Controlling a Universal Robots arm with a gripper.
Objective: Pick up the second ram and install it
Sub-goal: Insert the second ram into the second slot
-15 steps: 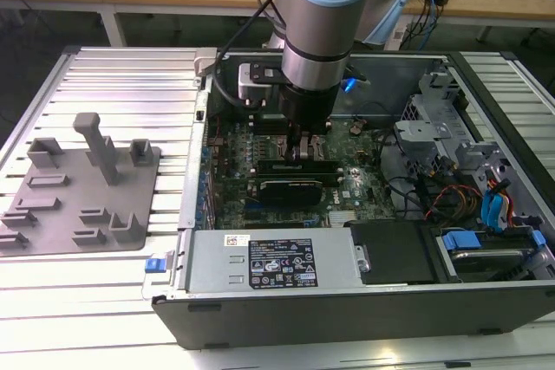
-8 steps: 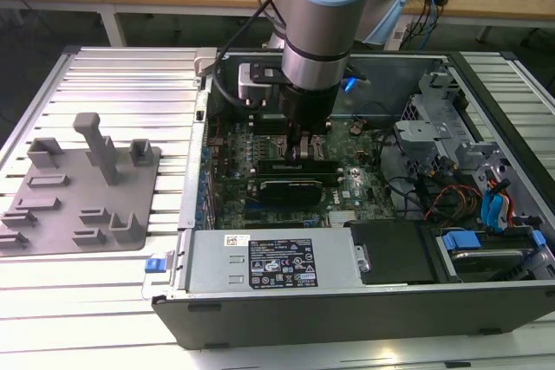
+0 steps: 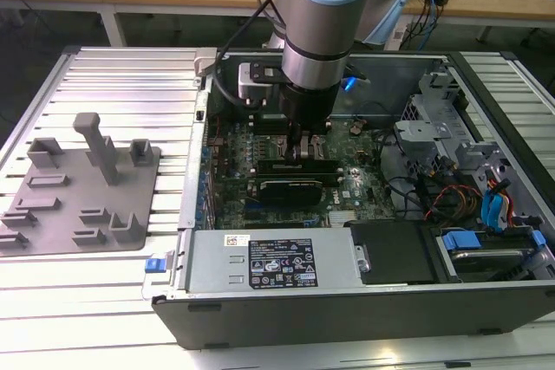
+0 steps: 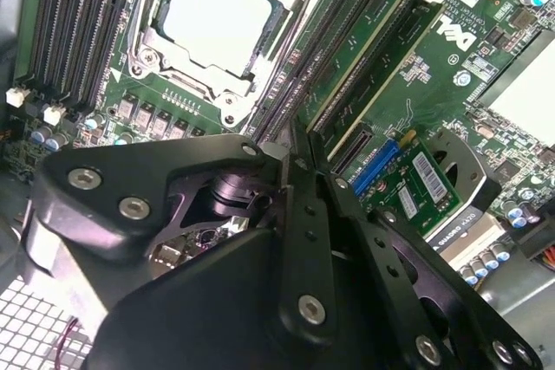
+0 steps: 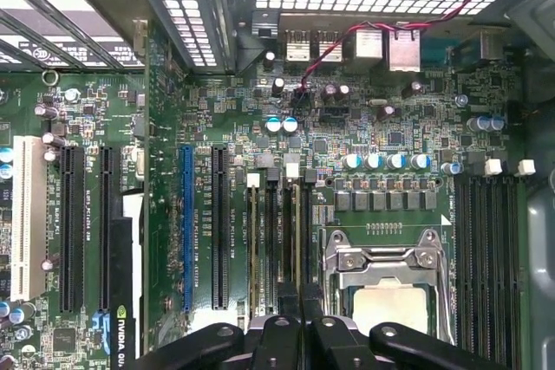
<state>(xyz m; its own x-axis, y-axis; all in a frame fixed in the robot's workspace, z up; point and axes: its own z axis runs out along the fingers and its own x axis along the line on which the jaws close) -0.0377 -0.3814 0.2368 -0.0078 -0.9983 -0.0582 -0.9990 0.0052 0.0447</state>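
My gripper (image 3: 303, 152) is low inside the open computer case (image 3: 347, 301), over the memory slots beside the processor socket (image 4: 221, 15). Both wrist views show its black fingers pressed together, so the gripper (image 4: 290, 149) is shut. The second ram (image 4: 351, 49), a long green stick, stands on edge in a slot just beside the fingertip line. Another green stick (image 4: 386, 67) stands in the neighbouring slot. Whether the fingertips touch the stick is hidden. In the first wrist view the gripper (image 5: 299, 296) sits over the slots nearest the socket (image 5: 390, 301).
A grey tray (image 3: 78, 188) with upright holders lies on the slatted table at the exterior view's left. A black graphics card (image 3: 290, 186) lies just in front of the gripper. The power supply (image 3: 269, 262), drive bays and cables (image 3: 468, 188) crowd the case.
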